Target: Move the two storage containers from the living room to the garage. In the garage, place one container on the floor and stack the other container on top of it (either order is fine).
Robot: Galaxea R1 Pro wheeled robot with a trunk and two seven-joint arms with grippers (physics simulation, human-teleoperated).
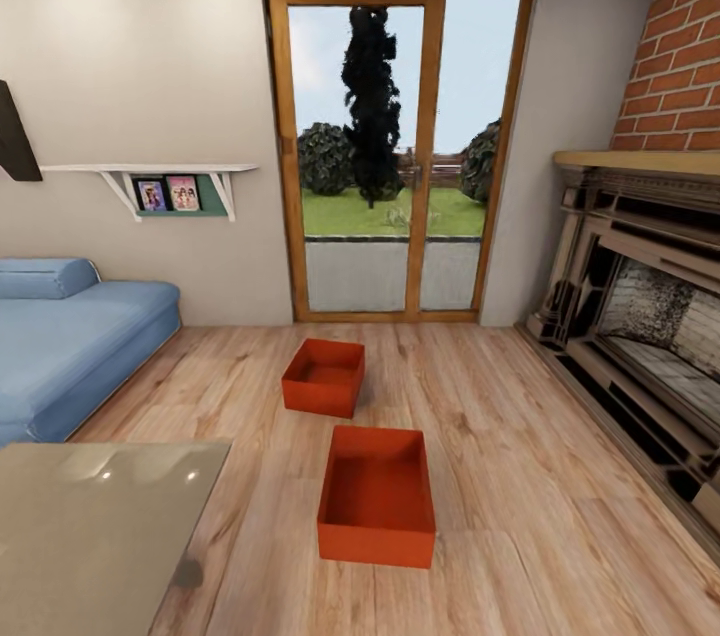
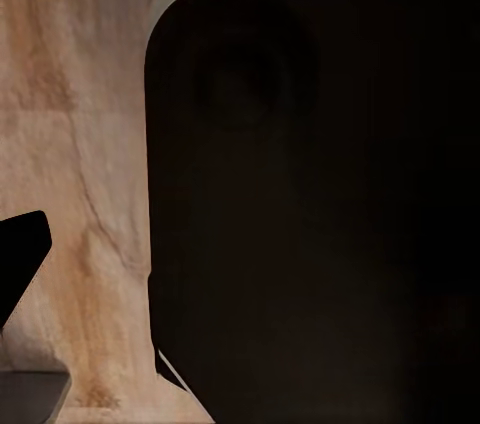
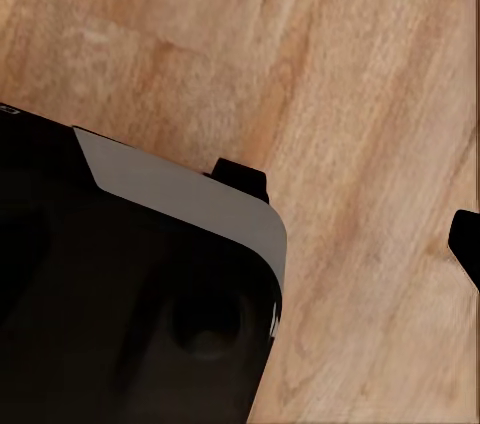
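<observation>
Two orange-red open-topped storage containers rest on the light wood-plank floor of the living room. The nearer container [image 1: 377, 495] lies just ahead of me, and the farther container [image 1: 323, 376] sits behind it, toward the glass doors [image 1: 398, 156]. Both are empty and stand a short gap apart. In the left wrist view my left gripper [image 2: 122, 114] has dark fingertips [image 2: 25, 259] spread apart over bare planks, beside the robot's black body. My right gripper [image 3: 352, 211] is likewise open over planks, with nothing between its fingertips [image 3: 242, 176].
A blue sofa [image 1: 70, 341] stands at the left, and a glass-topped table [image 1: 90, 526] fills the near left corner. A brick fireplace [image 1: 640, 316] lines the right wall. A wall shelf [image 1: 165, 181] hangs above the sofa. Wood floor [image 1: 520, 516] stretches right of the containers.
</observation>
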